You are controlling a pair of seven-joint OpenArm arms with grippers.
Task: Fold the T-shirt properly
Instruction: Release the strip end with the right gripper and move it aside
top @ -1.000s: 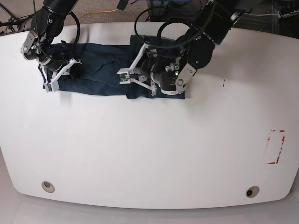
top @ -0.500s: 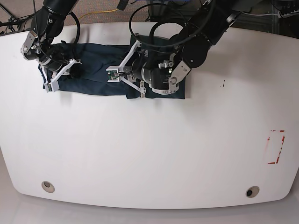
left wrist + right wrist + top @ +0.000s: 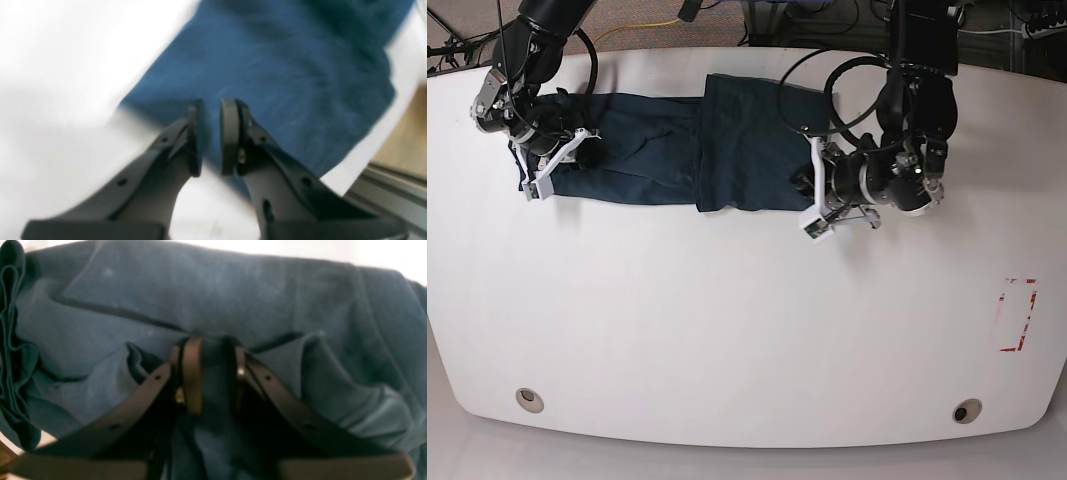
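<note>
The T-shirt (image 3: 682,160) lies as a long dark band along the far side of the white surface (image 3: 727,320), with one end already doubled over into a thicker panel near the middle. At the opposite, bunched end the right gripper (image 3: 210,373) hovers above the cloth with its jaws empty; the right wrist view shows fabric lying below them and loose folds heaped on either side. The left gripper (image 3: 210,136) sits at the doubled panel's outer edge, just over the bare surface. Its jaws stand nearly together with a narrow gap, and nothing is seen clamped in them, though that view is blurred.

The likely trouble is on the right side. A pinch there may catch only the top layers of the cloth, so a pull could drag those alone and leave the lower cloth rumpled, spoiling the fold. A sideways tug could also slide the doubled panel out of line, since nothing appears to pin it.

The cloth's far edge runs close to the surface's far rim, leaving little room there. Towards the camera, a wide stretch of the surface is open for moving.
</note>
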